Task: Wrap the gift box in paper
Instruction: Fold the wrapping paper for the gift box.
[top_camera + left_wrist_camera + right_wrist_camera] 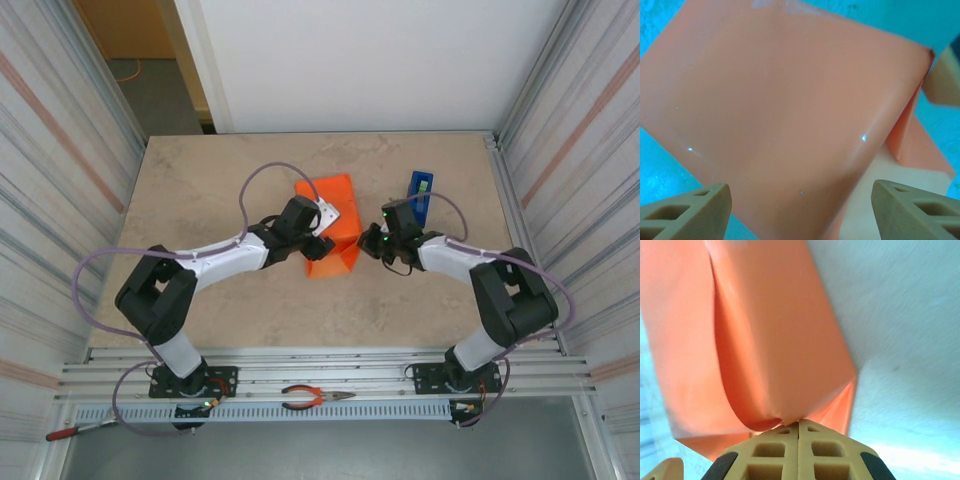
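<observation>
Right wrist view: our clenched right gripper (pixel 798 424) presses the paper (pixel 765 340) fold; with our left gripper (pixel 800 194) spread wide, we fear it springs open.

Bright, even light; wrist views soft, glints on the paper (pixel 780 100).

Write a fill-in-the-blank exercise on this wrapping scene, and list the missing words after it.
1. The paper on the table is ___ in colour.
2. The left gripper hangs over the paper with its jaws ___.
3. The right gripper has its jaws ___.
4. The tape dispenser standing near the right arm is ___.
Missing words: orange; open; shut; blue.
</observation>
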You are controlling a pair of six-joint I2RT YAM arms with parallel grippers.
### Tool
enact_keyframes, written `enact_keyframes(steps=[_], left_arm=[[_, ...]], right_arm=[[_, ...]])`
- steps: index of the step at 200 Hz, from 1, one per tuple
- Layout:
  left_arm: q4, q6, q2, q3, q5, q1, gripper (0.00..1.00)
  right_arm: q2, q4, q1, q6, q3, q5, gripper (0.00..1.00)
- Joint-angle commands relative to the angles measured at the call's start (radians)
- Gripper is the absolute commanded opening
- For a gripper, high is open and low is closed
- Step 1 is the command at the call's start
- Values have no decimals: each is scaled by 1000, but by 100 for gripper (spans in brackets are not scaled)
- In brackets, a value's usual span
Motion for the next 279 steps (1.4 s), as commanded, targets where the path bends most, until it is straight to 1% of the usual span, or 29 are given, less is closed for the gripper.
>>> enact_keyframes(steps=[1,26,78,143,190,231,279], left_arm=[[-18,-47,-37,26,38,16,75],[-11,-58,-34,15,27,25,74],[-6,-66,-36,-5,20,37,75],[-2,-67,-27,-16,24,37,75],[-6,-73,-49,-14,22,39,75],[-14,-145,-110,-24,18,66,76],[-9,-238,-169,-82,16,112,78]], right_arm=[[-53,-78,-49,-53,-27,-1,0],[-42,-82,-81,-57,-26,-14,0],[20,-39,-80,-40,-11,-24,0],[81,-46,-1,-33,64,-11,0],[91,-40,30,-17,64,0,0],[70,-41,48,-14,31,10,0],[117,-27,79,-10,27,11,0]])
